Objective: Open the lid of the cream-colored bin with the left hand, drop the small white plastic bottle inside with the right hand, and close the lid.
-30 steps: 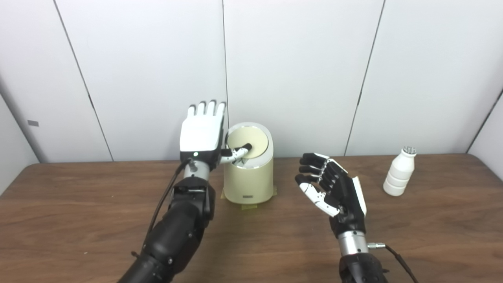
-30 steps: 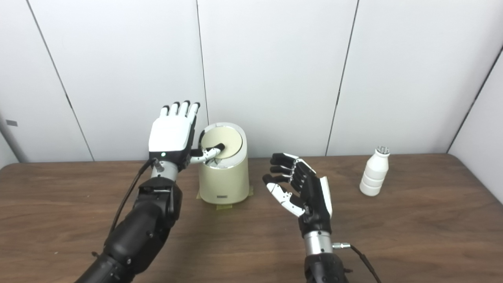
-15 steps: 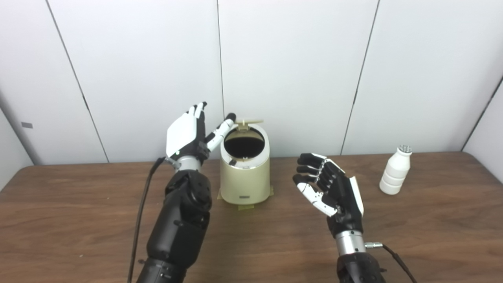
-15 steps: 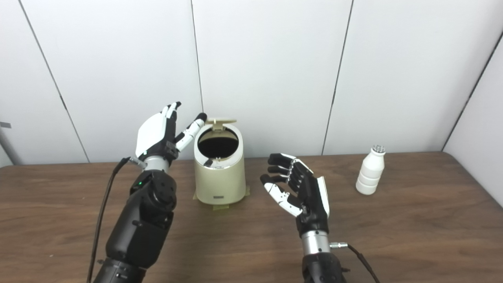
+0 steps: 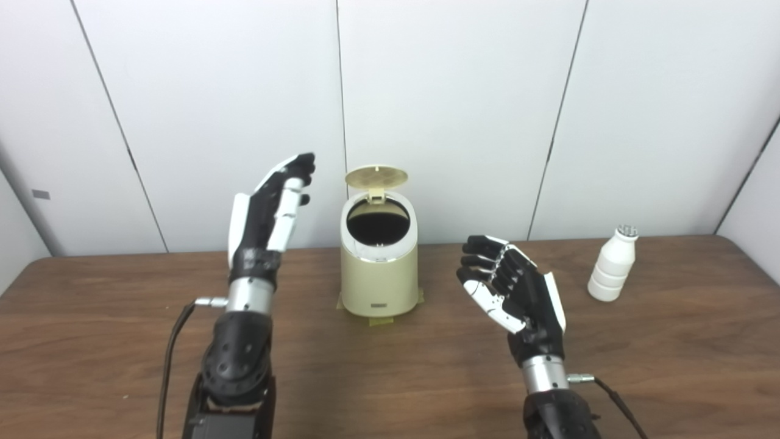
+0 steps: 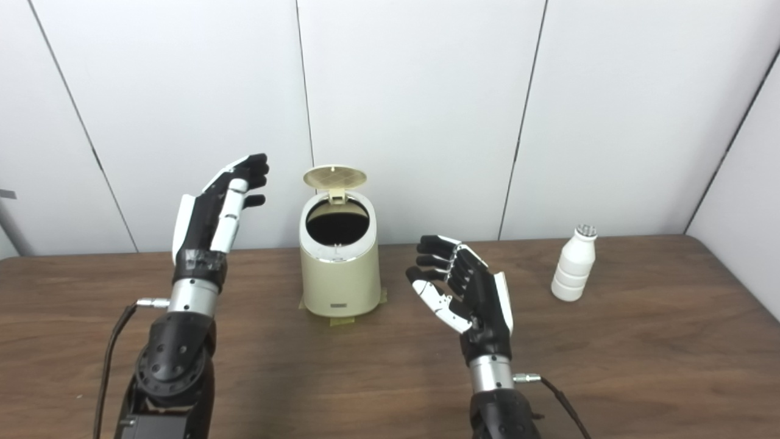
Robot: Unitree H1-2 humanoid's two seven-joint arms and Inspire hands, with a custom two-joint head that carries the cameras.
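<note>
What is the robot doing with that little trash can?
The robot has just opened the bin to put a bottle in it. The cream-colored bin has its lid flipped up, so you can see the dark inside. The left hand is raised beside it, open, touching nothing. The right hand waits open over the table. The small white bottle stands off to the right, not picked up yet.

Dark wooden table (image 5: 122,341), cream-colored bin (image 5: 379,277) standing open, small white bottle (image 5: 611,273) far right

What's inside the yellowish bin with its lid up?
Only darkness shows through the round opening of the cream-colored bin; its bottom is hidden. The small white plastic bottle stands outside on the wooden table.
</note>
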